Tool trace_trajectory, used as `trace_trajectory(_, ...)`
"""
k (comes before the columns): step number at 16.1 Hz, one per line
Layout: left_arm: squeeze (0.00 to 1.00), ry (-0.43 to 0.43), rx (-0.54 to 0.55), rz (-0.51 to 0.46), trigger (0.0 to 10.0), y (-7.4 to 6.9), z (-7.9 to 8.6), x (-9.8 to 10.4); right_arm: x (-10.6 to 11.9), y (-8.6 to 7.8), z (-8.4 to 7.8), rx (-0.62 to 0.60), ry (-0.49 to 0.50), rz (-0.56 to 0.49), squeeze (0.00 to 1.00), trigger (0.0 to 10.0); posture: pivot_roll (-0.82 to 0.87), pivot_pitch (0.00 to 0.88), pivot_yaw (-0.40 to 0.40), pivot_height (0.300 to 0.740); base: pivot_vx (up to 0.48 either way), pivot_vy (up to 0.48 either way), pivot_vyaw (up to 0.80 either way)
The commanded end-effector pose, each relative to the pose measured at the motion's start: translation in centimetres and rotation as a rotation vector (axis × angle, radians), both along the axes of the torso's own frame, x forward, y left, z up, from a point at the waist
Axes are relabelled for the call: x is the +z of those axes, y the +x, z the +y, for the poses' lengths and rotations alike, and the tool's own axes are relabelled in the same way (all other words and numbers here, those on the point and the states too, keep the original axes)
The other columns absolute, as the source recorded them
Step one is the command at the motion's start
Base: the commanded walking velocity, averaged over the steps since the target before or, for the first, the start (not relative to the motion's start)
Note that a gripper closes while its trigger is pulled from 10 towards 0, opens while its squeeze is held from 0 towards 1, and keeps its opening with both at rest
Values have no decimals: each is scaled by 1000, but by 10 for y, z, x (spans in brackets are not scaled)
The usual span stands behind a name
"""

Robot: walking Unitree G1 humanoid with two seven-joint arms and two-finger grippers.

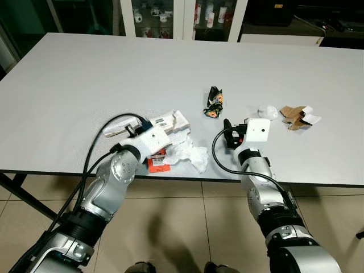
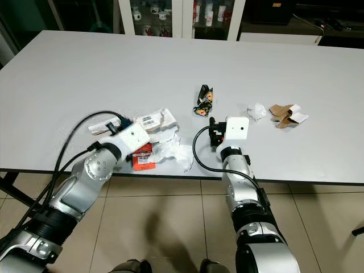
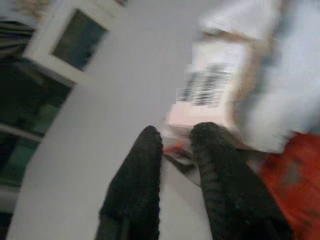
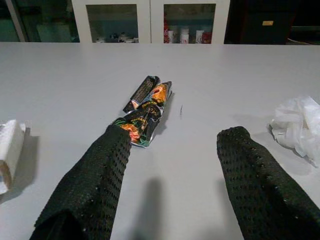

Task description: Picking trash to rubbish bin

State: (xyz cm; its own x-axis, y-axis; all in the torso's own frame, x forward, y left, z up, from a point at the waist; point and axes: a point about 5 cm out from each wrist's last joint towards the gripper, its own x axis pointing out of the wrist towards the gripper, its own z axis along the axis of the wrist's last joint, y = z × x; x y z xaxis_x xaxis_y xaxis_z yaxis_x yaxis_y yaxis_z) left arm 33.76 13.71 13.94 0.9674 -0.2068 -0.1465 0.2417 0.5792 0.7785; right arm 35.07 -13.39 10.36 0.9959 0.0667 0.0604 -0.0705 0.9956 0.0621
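A pile of trash lies near the table's front edge on my left: a white package with a barcode label [image 1: 170,120], a red packet [image 1: 159,162] and crumpled white paper [image 1: 191,152]. My left gripper [image 3: 177,134] is moving at this pile, fingers almost together, tips against the barcode package [image 3: 210,90]; this view is blurred. My right gripper [image 4: 175,132] stands open just above the table, pointing at a crumpled colourful snack wrapper [image 4: 145,112], which lies a short way beyond its fingertips [image 1: 228,126]. Nothing sits between its fingers.
A white tissue wad [image 1: 267,111] and torn brown cardboard scraps [image 1: 296,117] lie to the right of the snack wrapper [image 1: 214,102]. The white table [image 1: 114,74] stretches far back to glass-door cabinets [image 1: 153,17]. Tiled floor lies below the front edge.
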Motion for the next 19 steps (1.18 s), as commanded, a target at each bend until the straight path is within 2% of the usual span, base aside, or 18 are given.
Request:
trace_trajectory(1, 0, -35, 22, -76, 0, 5, 1, 15, -5, -2, -1, -2, 2, 26, 0, 10000, 27, 83, -18, 740, 0, 0, 0)
trace_trajectory(2, 0, -78, 61, -129, 7294, 7, 4, 23, -5, -2, -1, -1, 2, 26, 0, 10000, 27, 84, -19, 740, 0, 0, 0)
trace_trajectory(3, 0, -96, 90, -187, 10000, 10, 7, 32, -5, -2, -1, 0, 2, 26, 0, 10000, 27, 84, -19, 740, 0, 0, 0)
trace_trajectory(7, 0, -114, 100, -221, 10000, 10, 8, 33, -5, -2, 0, 1, 3, 27, 0, 10000, 27, 84, -19, 740, 0, 0, 0)
trace_trajectory(10, 0, -83, 105, -328, 10000, 8, 8, 40, -6, -2, 0, 2, 4, 27, 0, 10000, 27, 81, -20, 740, 0, 0, 0)
trace_trajectory(12, 0, -86, 62, -295, 10000, 9, 4, 39, -6, -2, 0, 3, 4, 28, 0, 10000, 28, 82, -21, 740, 0, 0, 0)
trace_trajectory(13, 0, -119, 11, -246, 10000, 8, -1, 36, -6, -2, 0, 4, 4, 29, 0, 10000, 28, 83, -21, 740, 0, 0, 0)
trace_trajectory(14, 0, -120, -33, -251, 10000, 6, -4, 36, -6, -2, 1, 7, 4, 30, 0, 10000, 27, 83, -20, 740, 0, 0, 0)
trace_trajectory(15, 286, -122, -44, -263, 10000, 5, -5, 36, -7, -2, 1, 8, 4, 31, 0, 10000, 29, 82, -19, 740, 0, 0, 0)
trace_trajectory(16, 976, -121, -46, -274, 10000, 5, -6, 36, -7, -2, 1, 8, 5, 31, 0, 10000, 27, 82, -18, 740, 0, 0, 0)
trace_trajectory(19, 1000, -144, -42, -271, 10000, 6, -4, 38, -7, -2, 2, 11, 5, 33, 0, 10000, 29, 82, -20, 740, 0, 0, 0)
